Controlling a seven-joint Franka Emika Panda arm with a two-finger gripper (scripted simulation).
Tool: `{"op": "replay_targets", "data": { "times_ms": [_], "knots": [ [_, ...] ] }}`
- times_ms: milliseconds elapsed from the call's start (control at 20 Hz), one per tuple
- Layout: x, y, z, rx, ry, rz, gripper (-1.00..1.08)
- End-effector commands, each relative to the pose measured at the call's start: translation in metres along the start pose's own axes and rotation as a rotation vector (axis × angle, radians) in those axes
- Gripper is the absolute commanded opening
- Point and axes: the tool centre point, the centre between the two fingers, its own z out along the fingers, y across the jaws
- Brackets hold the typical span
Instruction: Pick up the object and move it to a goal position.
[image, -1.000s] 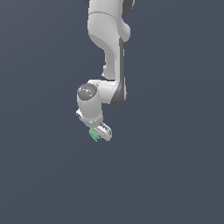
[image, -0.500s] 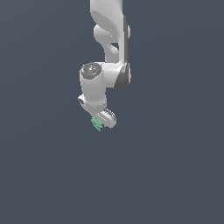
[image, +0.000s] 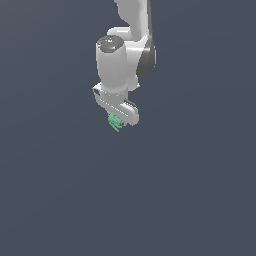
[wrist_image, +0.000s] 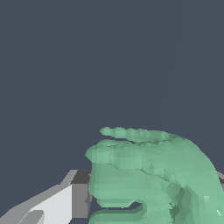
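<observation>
The object (image: 116, 121) is a small mint-green lumpy thing with short prongs. It hangs under my white gripper (image: 119, 119), held well above the dark floor in the exterior view. The gripper is shut on it. In the wrist view the object (wrist_image: 148, 175) fills much of the picture, with its prongs sticking out sideways. One white and grey finger (wrist_image: 65, 201) presses against it. The other finger is mostly hidden behind the object.
The white arm (image: 125, 55) comes down from the top of the exterior view. Around it there is only a plain dark grey-blue ground (image: 200, 200). No goal marker shows.
The arm has lifted and drawn upright, carrying the object higher and toward the exterior view's right. The grip on the object is unchanged.
</observation>
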Motion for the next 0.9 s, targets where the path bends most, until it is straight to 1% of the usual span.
{"op": "replay_targets", "data": {
  "times_ms": [0,450,850],
  "knots": [
    [-0.012,0.003,-0.020,-0.001,0.001,0.000,-1.00],
    [-0.047,0.009,-0.079,-0.002,0.002,0.001,-1.00],
    [-0.061,0.011,-0.106,-0.002,0.002,0.001,-1.00]
  ]
}}
